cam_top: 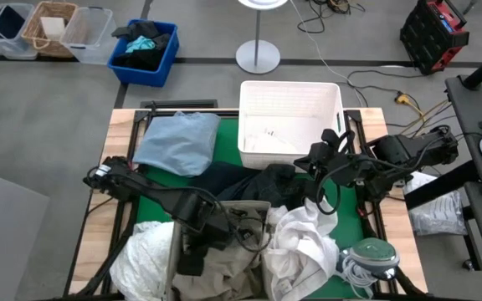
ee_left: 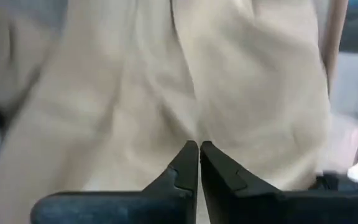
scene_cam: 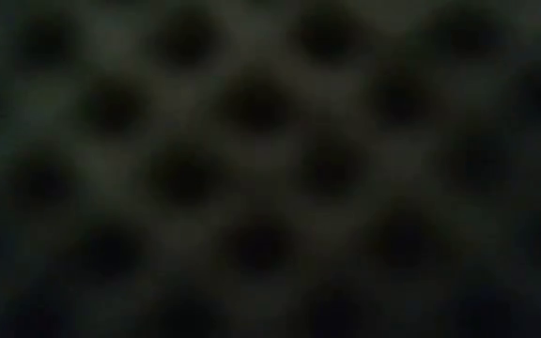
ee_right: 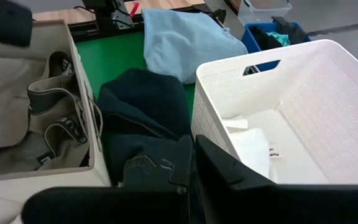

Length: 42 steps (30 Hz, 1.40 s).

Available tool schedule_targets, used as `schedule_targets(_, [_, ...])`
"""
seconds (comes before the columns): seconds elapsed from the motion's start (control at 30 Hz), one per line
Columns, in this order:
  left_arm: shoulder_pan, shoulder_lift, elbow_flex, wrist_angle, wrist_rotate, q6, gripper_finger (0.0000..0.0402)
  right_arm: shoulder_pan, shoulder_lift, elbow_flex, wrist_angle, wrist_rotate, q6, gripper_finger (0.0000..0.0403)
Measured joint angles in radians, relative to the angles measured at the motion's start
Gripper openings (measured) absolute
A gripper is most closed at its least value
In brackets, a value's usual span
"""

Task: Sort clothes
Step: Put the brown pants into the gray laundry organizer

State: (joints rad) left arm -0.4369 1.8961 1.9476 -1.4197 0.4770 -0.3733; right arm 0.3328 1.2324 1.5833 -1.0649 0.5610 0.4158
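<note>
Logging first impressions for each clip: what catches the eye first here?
The heap of clothes along the table's near edge, with the left gripper shut and pressed against a khaki piece. Behind it, a white basket sits at the far edge beside a light blue shirt, with the right gripper over a dark garment.

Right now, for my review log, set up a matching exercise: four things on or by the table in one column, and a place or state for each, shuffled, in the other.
Things:
1. light blue shirt
2. white basket
3. left gripper
4. small blue bin

Places or states:
A. on the floor beyond the table's far edge
B. jaws shut, close against khaki cloth
C. at the table's far edge, nearly empty, only white items inside
D. lying on the table at its far left

Pairs: 1-D, 2-C, 3-B, 4-A
</note>
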Motion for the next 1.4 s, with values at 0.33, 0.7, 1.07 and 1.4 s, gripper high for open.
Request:
schedule_targets(0.33, [-0.065,0.0,0.164,-0.059,-0.136,-0.022,0.0,0.0,0.0,0.0,-0.001,0.0,-0.015,0.0013])
schedule_targets(0.7, [-0.126,0.001,-0.015,0.166,-0.127,0.071,0.0,0.0,0.0,0.0,-0.002,-0.001,-0.023,0.0013])
schedule_targets(1.07, [-0.1,0.0,-0.444,0.61,-0.276,0.074,0.0,0.0,0.007,0.0,-0.002,0.016,-0.029,0.0013])
schedule_targets(1.4, [-0.088,-0.007,-0.732,0.983,-0.212,-0.018,0.0,0.0,0.02,-0.001,-0.004,0.016,-0.015,0.0013])
